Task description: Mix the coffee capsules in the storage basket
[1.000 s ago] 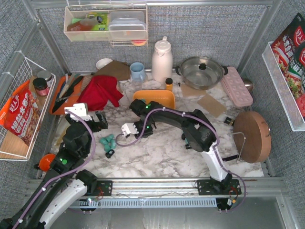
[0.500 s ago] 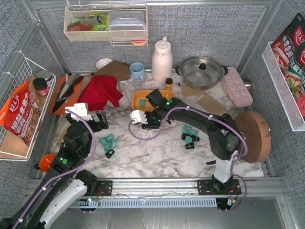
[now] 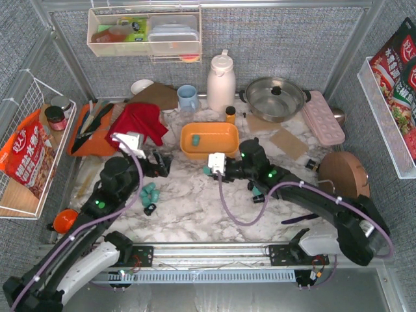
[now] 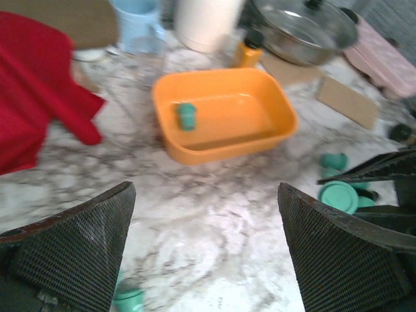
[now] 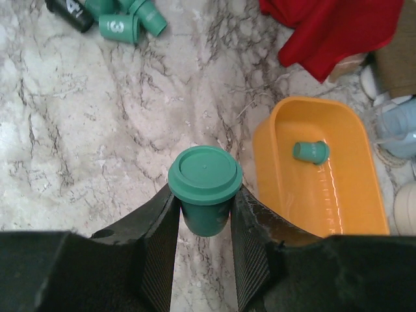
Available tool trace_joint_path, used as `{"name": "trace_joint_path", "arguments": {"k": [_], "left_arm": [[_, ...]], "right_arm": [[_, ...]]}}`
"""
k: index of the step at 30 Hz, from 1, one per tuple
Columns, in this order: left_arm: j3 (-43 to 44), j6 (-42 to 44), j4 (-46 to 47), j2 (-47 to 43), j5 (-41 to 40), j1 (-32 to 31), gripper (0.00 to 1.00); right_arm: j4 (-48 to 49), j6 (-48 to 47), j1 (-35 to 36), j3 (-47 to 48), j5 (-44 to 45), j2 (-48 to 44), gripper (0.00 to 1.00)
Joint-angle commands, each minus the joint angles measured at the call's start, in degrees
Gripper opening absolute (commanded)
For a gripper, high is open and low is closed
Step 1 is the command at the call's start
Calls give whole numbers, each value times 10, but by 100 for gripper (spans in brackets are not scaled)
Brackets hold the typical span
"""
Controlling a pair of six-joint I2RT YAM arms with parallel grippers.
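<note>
Seen from above, the orange-yellow storage basket [image 3: 221, 145] sits mid-counter with one teal capsule [image 3: 197, 138] lying inside. Loose teal capsules [image 3: 149, 192] and a black capsule [image 3: 149, 209] lie on the marble counter [image 3: 195, 211] near the left arm. A red cloth [image 3: 138, 123], a white thermos [image 3: 221, 81] and a steel pot [image 3: 274, 97] stand around the basket's far side, none blocking it.

In the left wrist view, the left fingers [image 4: 71, 253] are spread wide and empty, with the basket ahead.

In the right wrist view, the right fingers [image 5: 159, 240] pinch a lidded teal capsule [image 5: 205, 185], upright, over the counter just beside the basket.
</note>
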Motion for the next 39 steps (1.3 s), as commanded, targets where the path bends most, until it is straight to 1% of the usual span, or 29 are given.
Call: {"name": "trace_joint_path", "arguments": {"k": [1,5,8,12,15,19,21,23,26,31,35,39], "left_arm": [[22,-52,58,61,151,-7,99],[35,-74,113,110,203,-31,99],[40,-80,141,141,200,-57,99],[72,-77,146,191,168,-104,99],[100,-82,153,231,155,-131,99],[138,-89,154,274,129,-163,99],[169,-90,130,298,109,-175,99],[208,-85,80,329,87,-187,99],[242,-74,37,361,74,-205,98],[263,-71,14,386,86,-222,88],[267,-70,0,385,98,-225,85],[263,-73,-10,376,108,-226,84]], "right_arm": [[202,82,-2,-78,19,-60,12],[282,106,-4,-142,48,-118,13],[312,107,-4,-172,80,-150,12],[321,86,-4,-198,109,-182,12],[319,70,-5,-216,111,-202,12],[274,40,-5,-224,91,-228,13],[268,36,-5,-230,92,-238,13],[265,32,-5,-232,94,-246,13],[253,25,-5,-229,97,-253,13],[251,23,-6,-230,105,-256,13],[248,22,-6,-229,107,-254,13],[248,19,-6,-229,114,-250,13]]}}
